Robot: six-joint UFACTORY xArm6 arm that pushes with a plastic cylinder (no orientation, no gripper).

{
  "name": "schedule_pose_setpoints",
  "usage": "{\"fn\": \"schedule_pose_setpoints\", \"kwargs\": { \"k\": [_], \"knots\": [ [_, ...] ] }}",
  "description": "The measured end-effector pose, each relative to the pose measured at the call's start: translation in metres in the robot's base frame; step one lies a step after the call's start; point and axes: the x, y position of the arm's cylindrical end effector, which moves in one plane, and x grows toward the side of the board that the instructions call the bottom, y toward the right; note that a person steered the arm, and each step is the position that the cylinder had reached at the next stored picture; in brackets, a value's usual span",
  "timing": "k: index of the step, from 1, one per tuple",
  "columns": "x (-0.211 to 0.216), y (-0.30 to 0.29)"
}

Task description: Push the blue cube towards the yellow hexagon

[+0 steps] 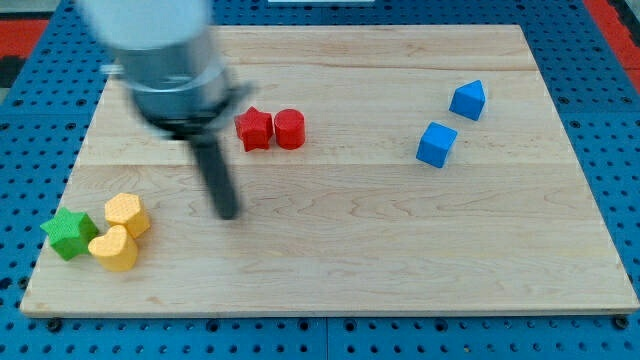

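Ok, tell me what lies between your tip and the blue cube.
Nothing: in the camera view, bare board runs from my tip to the blue cube. The red blocks sit above that line.

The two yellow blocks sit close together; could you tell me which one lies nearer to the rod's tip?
The yellow hexagon, the upper one, is nearer my tip; the yellow heart sits lower, beside the green star.

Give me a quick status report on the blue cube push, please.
My tip down at the view's left, near yellow hexagon. Blue cube far right, untouched. Red star and red cylinder near the path.
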Motion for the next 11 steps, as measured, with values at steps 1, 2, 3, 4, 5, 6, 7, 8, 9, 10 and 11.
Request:
{"fn": "schedule_pose_setpoints", "kwargs": {
  "k": [1, 2, 3, 4, 5, 6, 7, 8, 9, 10, 11],
  "knots": [
    [-0.024, 0.142],
    [-0.038, 0.248],
    [-0.094, 0.236],
    [-0.080, 0.160],
    [-0.014, 0.075],
    [0.038, -0.008],
    [0.047, -0.079],
    [0.034, 0.006],
    [0.019, -0.022],
    [0.010, -0.076],
    [0.004, 0.053]
  ]
}}
